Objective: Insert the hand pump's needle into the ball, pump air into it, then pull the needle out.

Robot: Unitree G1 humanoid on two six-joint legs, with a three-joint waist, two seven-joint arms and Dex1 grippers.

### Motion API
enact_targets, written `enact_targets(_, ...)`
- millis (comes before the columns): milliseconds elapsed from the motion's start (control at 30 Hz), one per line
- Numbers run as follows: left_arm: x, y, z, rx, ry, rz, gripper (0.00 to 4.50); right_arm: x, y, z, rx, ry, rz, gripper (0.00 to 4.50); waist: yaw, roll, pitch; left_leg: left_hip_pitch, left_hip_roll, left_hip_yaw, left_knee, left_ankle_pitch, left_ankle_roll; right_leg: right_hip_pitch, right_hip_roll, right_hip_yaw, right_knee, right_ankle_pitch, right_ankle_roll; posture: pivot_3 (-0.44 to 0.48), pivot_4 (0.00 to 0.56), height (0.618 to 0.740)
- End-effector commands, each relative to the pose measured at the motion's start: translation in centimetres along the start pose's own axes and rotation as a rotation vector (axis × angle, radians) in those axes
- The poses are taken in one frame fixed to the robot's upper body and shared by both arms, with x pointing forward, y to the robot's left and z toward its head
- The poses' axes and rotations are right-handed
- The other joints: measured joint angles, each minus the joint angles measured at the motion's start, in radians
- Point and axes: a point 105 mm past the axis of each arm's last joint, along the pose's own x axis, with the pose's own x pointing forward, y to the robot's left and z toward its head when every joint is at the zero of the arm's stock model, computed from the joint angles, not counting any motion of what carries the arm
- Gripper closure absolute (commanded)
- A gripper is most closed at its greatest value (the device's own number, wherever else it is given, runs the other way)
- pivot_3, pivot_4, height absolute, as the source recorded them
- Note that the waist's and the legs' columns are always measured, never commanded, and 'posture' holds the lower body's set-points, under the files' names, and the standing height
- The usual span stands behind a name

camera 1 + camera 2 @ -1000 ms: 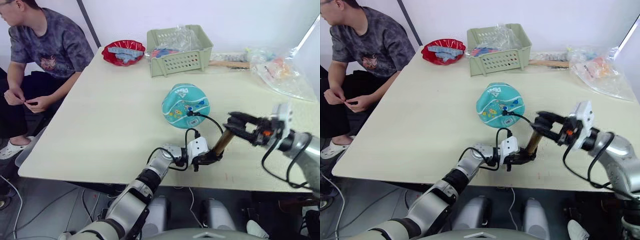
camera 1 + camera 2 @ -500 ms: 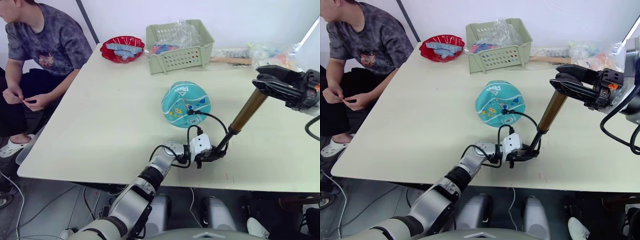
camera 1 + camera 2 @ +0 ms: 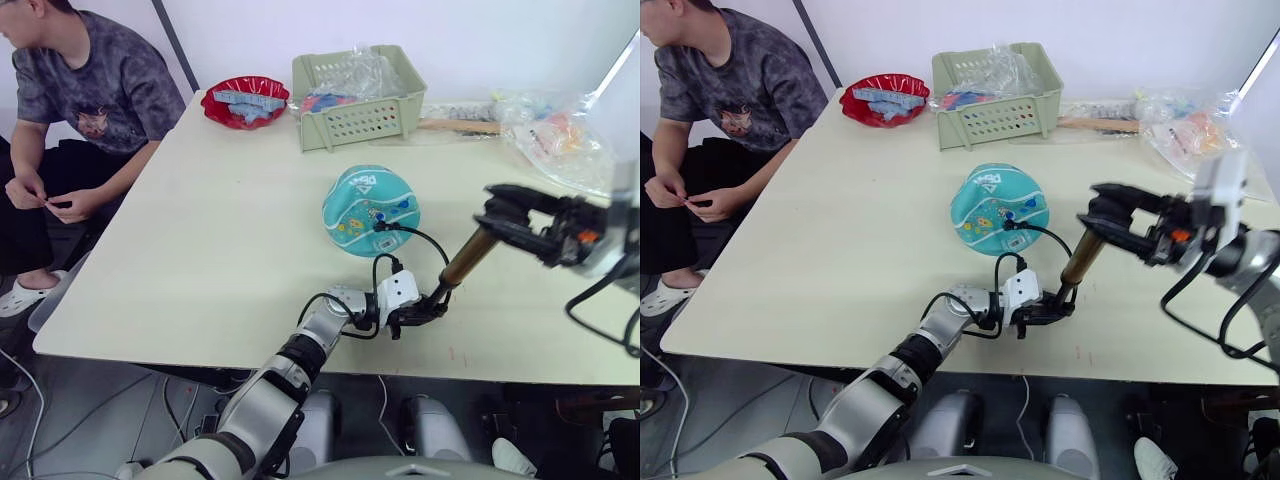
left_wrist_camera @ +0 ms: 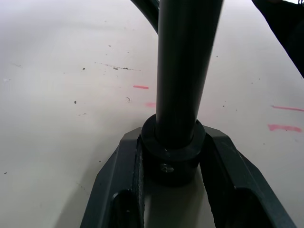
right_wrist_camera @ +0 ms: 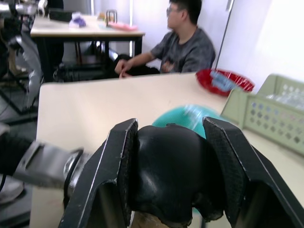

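right gripper [image 3: 497, 208] down from 0.5 s ago, T-handle [image 5: 173, 173] clamped | hand pump [image 3: 463, 260] shorter, rod pushed in | tilt lower

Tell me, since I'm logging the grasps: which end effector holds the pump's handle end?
The right end effector grips the black T-handle atop the hand pump. The left end effector clamps the pump's bottom end cap near the table.

Tilted hand pump [image 3: 463, 262] (hose into ball [image 3: 370, 209])

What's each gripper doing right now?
Left gripper: shut on the hand pump, at its base cap.
Right gripper: shut on the pump's black T-handle.
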Motion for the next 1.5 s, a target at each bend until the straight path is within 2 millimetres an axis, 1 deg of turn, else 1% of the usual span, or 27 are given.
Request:
enact_targets(33,0.0,-1.5,-2.3,-0.047,0.076,-0.049,3.34,0.3,1.3,-4.5,0.083,0.124,0.019,2.77,0.0,0.0,0.0,0.001,0.0,0.0,0.0,0.0,0.0,0.001,0.0,0.0,0.0,0.0,0.0,0.0,0.15,0.74)
enact_targets(167,0.0,-1.5,-2.4,-0.044,0.078,-0.047,3.34,0.8,1.9,-6.7,0.117,0.13,-0.003,2.77,0.0,-0.001,-0.002,0.003,0.001,0.0,-0.001,0.0,0.0,0.002,0.0,0.0,0.0,0.0,0.0,0.0,0.15,0.74)
enact_targets(200,0.0,-1.5,-2.3,-0.043,0.077,-0.047,3.34,0.8,2.1,-7.7,0.113,0.157,-0.01,2.77,0.0,-0.001,-0.002,0.003,0.001,0.0,-0.001,0.0,0.0,0.002,0.0,0.0,0.0,0.0,0.0,0.0,0.15,0.74)
enact_targets(267,0.0,-1.5,-2.3,-0.043,0.075,-0.044,3.34,0.7,2.4,-9.1,0.104,0.19,-0.02,2.77,0.0,-0.002,-0.003,0.003,0.001,0.0,-0.001,0.0,0.0,0.002,0.001,0.0,0.0,0.001,-0.002,0.0,0.15,0.74)
enact_targets(333,0.0,-1.5,-2.3,-0.041,0.073,-0.044,3.34,0.6,2.4,-9.3,0.092,0.189,-0.033,2.77,0.0,-0.002,-0.003,0.003,0.001,0.0,-0.001,0.0,0.0,0.002,0.0,0.0,-0.001,0.001,-0.002,0.0,0.15,0.74)
enact_targets(400,0.0,-1.6,-2.4,-0.041,0.073,-0.044,3.34,0.7,2.1,-8.6,0.084,0.155,-0.048,2.77,0.0,-0.002,-0.004,0.003,0.001,0.0,-0.001,0.0,0.0,0.002,0.0,0.0,-0.001,0.001,-0.002,0.0,0.15,0.74)
enact_targets(533,-0.2,-1.7,-2.6,-0.039,0.078,-0.048,3.34,0.8,1.0,-5.7,0.046,0.075,-0.05,2.77,0.0,-0.002,-0.004,0.003,0.001,0.0,-0.001,0.0,0.0,0.002,0.0,0.0,-0.001,0.001,-0.002,0.0,0.15,0.74)
enact_targets(633,-0.3,-1.6,-2.8,-0.037,0.082,-0.047,3.34,0.5,-0.1,-2.5,0.015,0.006,-0.051,2.77,0.0,-0.001,-0.003,0.002,0.001,0.0,-0.001,0.0,0.0,0.002,0.0,0.0,-0.001,0.001,-0.003,0.0,0.15,0.74)
enact_targets(800,-0.4,-1.6,-2.8,-0.035,0.082,-0.049,3.34,-0.3,-1.4,2.1,-0.014,-0.072,-0.033,2.77,0.001,0.002,0.0,0.0,0.0,0.0,-0.001,0.0,0.0,0.001,0.0,0.0,-0.001,0.002,-0.003,0.0,0.15,0.74)
enact_targets(900,-0.4,-1.6,-2.8,-0.035,0.08,-0.049,3.34,-0.7,-1.7,3.6,-0.025,-0.082,-0.021,2.77,0.001,0.002,0.001,0.0,0.0,0.0,-0.001,0.0,0.0,0.0,0.0,0.0,-0.001,0.002,-0.003,0.0,0.15,0.74)
enact_targets(1067,-0.4,-1.6,-2.8,-0.039,0.079,-0.048,3.34,-1.6,-2.9,8.3,-0.072,-0.156,-0.008,2.77,0.0,0.004,0.003,-0.001,0.0,0.0,-0.001,0.0,0.0,0.0,-0.001,0.0,-0.001,0.002,-0.003,0.0,0.15,0.74)
enact_targets(1100,-0.3,-1.6,-2.9,-0.039,0.08,-0.049,3.34,-1.8,-3.1,9.0,-0.077,-0.166,-0.01,2.77,0.0,0.004,0.003,-0.001,0.0,0.001,-0.001,0.0,0.0,-0.001,-0.001,0.0,-0.001,0.002,-0.003,0.0,0.15,0.74)
enact_targets(1267,-0.3,-1.6,-2.9,-0.04,0.079,-0.046,3.34,-2.4,-3.1,10.8,-0.086,-0.173,0.012,2.77,0.001,0.004,0.003,-0.002,0.0,0.0,-0.001,0.0,0.0,-0.001,-0.001,0.0,-0.002,0.002,-0.004,0.0,0.15,0.74)
enact_targets(1367,-0.3,-1.6,-2.9,-0.042,0.079,-0.045,3.34,-2.4,-3.2,10.9,-0.092,-0.162,0.011,2.77,0.001,0.005,0.003,-0.008,0.0,0.001,0.0,0.0,0.0,-0.008,-0.001,0.001,-0.001,0.002,-0.004,0.0,0.15,0.74)
enact_targets(1433,-0.3,-1.6,-2.9,-0.041,0.079,-0.045,3.34,-2.1,-3.1,9.5,-0.074,-0.111,0.013,2.77,0.001,0.005,0.003,-0.01,-0.001,0.0,0.001,0.0,0.0,-0.009,-0.001,0.0,-0.001,0.003,-0.004,0.0,0.15,0.74)
enact_targets(1500,-0.2,-1.6,-2.8,-0.04,0.077,-0.046,3.34,-1.6,-2.7,6.1,-0.032,-0.024,0.011,2.77,0.003,0.004,0.003,-0.011,-0.001,0.0,0.001,0.0,0.0,-0.01,-0.001,0.0,-0.001,0.003,-0.004,0.0,0.15,0.74)
